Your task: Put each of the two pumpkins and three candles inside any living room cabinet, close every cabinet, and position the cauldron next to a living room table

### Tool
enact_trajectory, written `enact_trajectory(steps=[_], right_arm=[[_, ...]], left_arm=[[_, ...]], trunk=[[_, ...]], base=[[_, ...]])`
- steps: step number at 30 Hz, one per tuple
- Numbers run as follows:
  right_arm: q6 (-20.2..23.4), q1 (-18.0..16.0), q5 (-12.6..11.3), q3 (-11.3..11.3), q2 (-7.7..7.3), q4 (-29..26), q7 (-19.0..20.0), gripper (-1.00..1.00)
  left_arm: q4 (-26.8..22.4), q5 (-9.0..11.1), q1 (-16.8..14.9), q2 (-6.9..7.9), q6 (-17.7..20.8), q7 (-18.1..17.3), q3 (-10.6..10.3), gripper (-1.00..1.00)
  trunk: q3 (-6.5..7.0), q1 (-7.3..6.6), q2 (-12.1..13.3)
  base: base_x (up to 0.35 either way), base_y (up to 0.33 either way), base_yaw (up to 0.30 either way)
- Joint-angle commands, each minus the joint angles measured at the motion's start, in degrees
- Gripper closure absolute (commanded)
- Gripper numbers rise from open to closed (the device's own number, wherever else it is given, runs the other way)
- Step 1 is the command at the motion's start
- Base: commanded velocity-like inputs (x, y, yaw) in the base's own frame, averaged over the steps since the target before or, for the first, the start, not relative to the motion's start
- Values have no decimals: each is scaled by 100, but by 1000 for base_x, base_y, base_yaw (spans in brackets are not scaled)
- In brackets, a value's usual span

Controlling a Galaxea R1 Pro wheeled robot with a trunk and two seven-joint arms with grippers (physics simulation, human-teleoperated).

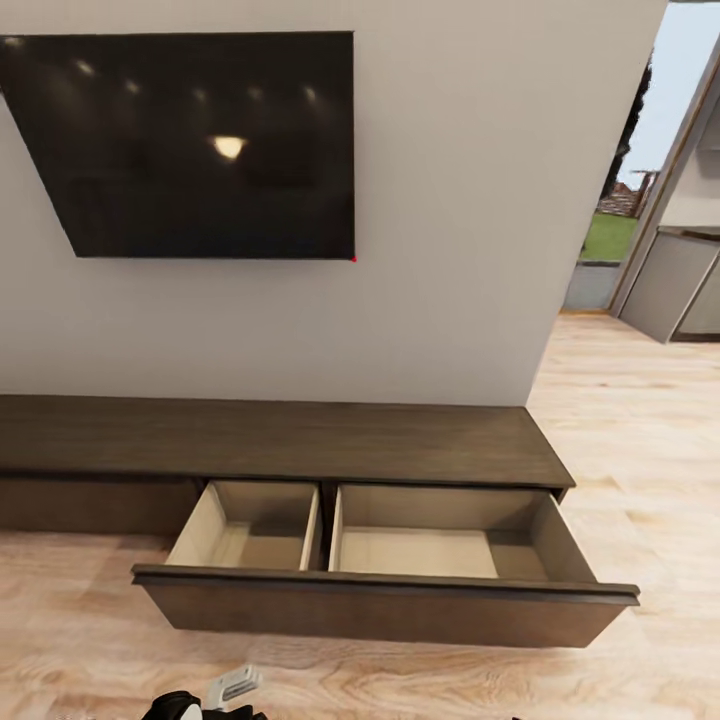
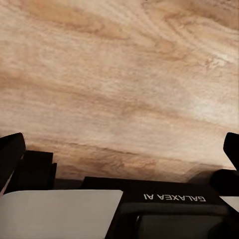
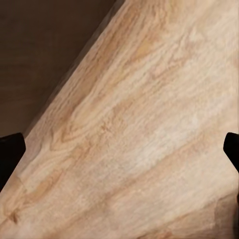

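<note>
Pale wood-plank floor [image 1: 620,420] nearest, both tools spread wide and empty above it; long dark brown wood-grain cabinet [image 1: 270,440], drawer [image 1: 380,600] open, bare: nothing stowed.

Black and white robot hardware, glimpsed in parts.
Matte black fingertips [image 2: 10,154] at both edges of the left wrist view; black housing [image 2: 174,199] lettered "GALAXEA AI", white panel [image 2: 59,214] alongside. Possibly an arm link [image 1: 232,686], white-grey, in head view.

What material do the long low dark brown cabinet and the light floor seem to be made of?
The long low dark brown cabinet looks like matt wood or veneer: fine straight grain, with a pale smooth interior. The light floor looks like lightly glossy wood planks or laminate, with wavy grain.
</note>
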Motion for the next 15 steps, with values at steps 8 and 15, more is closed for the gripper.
enact_trajectory(steps=[8, 15], right_arm=[[8, -1, -10, -44, 0, 12, 3, -100], [-8, -1, 151, -44, 22, 39, -14, -100]], left_arm=[[-37, 60, 2, 53, -43, 46, -20, -100], [-36, 45, 3, 41, -102, 48, -30, -100]], trunk=[[-5, -1, -2], [-5, -1, -2]], base=[[-4, 0, 249], [-250, 0, 281]])
